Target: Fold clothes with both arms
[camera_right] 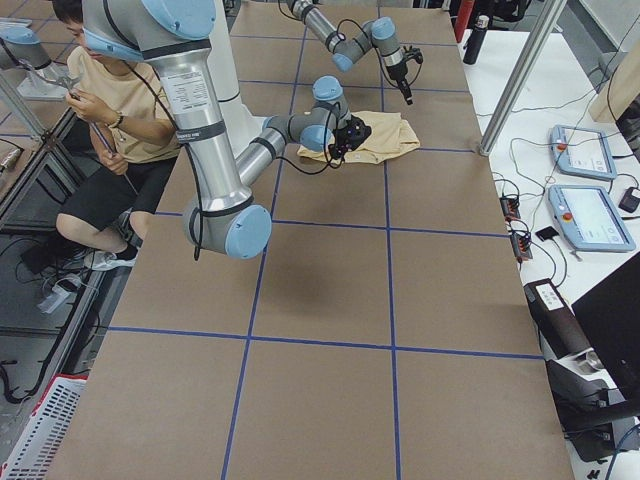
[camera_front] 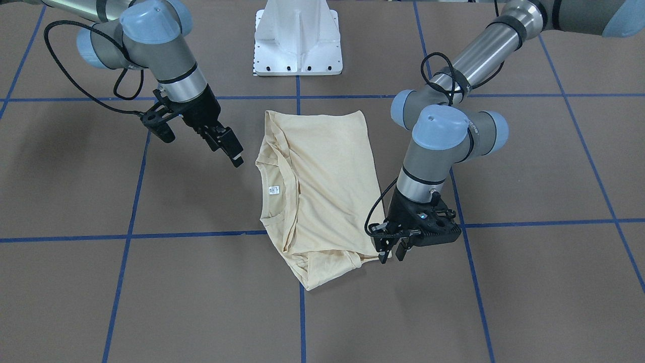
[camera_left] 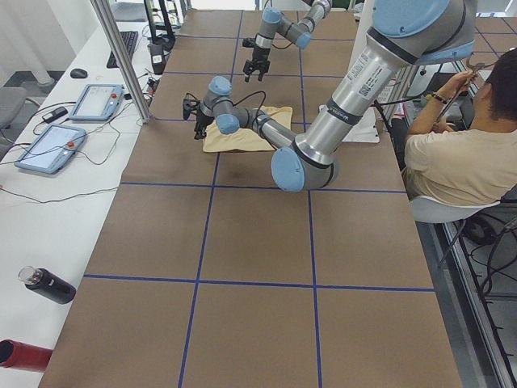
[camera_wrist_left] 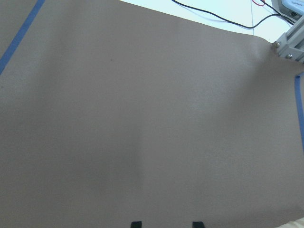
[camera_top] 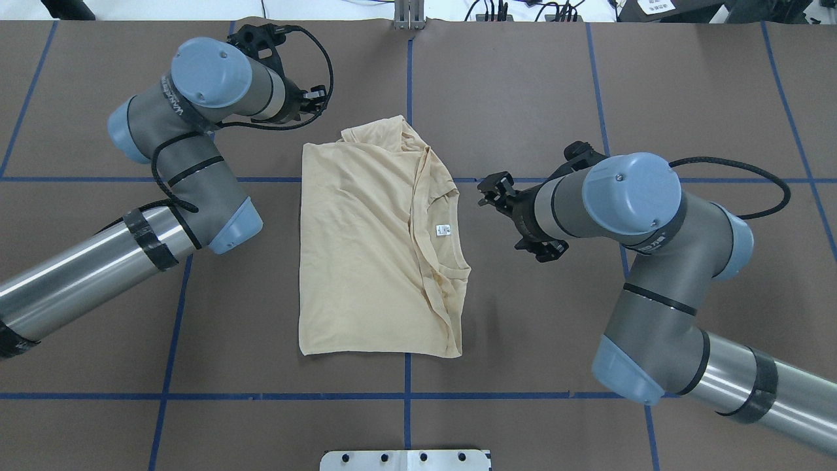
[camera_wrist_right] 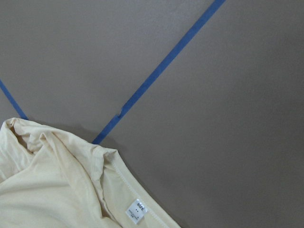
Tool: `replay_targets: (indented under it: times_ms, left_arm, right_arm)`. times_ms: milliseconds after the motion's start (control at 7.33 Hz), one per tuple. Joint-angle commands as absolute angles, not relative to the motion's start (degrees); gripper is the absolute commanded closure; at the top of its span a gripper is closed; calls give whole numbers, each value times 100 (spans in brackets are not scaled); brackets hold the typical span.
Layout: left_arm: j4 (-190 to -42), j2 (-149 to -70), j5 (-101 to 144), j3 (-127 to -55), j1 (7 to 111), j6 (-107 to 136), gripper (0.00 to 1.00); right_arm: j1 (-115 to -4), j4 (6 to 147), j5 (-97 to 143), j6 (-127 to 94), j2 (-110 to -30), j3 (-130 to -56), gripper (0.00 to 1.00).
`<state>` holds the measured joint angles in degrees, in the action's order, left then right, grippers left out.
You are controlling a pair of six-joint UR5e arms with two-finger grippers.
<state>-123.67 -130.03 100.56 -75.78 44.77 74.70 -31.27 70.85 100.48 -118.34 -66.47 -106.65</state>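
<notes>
Two arms, one garment.

**Front-facing view:** the cream long-sleeved T-shirt [camera_front: 322,181] lies folded to a rough rectangle mid-desk [camera_front: 529,282]. Its collar side faces the right gripper [camera_front: 233,154]. That gripper hangs near the collar edge, apart from the cloth and holding nothing. Its jaws are fully open. The left gripper [camera_front: 392,249] sits low, just beside the shirt corner farthest from the robot base. Its fingers are parted and empty, and contact with the cloth is unclear.

**Overhead view:** the shirt straddles a crossing of blue tape [camera_top: 523,396]. The collar side is bunched in long ridges and the opposite side is smooth. No chest print shows.

**Side views:** both grippers are too small to add anything. A seated person [camera_left: 460,162] is behind the robot.

**Left wrist view:** bare desk ahead. Two fingertips [camera_wrist_left: 136,223] sit at the bottom edge, well apart, with nothing between them.

**Right wrist view:** the collar and the white neck label [camera_wrist_right: 136,211]. The label's print is too small to read, and the lettering on the arm sleeves is also illegible.

**Risks (judgement):**
- A shallow pinch at the corner may take only the top layer and peel the fold open.
- The bunched collar side may drag or slump.
- Uneven lifts by the two arms would skew the next fold.
</notes>
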Motion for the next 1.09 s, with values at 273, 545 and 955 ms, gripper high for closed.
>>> replay_targets:
  times_ms: [273,545,955]
  left_arm:
    - [-11900,-12401,10283,-8666,4544,7471,54]
    - [-11900,-12410,10274,-8666,4544,7488,53]
    - [-11900,-12410,10274,-8666,4535,7488,53]
  right_arm:
    - [-1534,7364,8435,-13280,-6390,-10618,0]
    - [-1276,7725,8358,-13559,-6380,-10617,0]
    - [-1169,7717,8341,-13562,-6346,-10407,0]
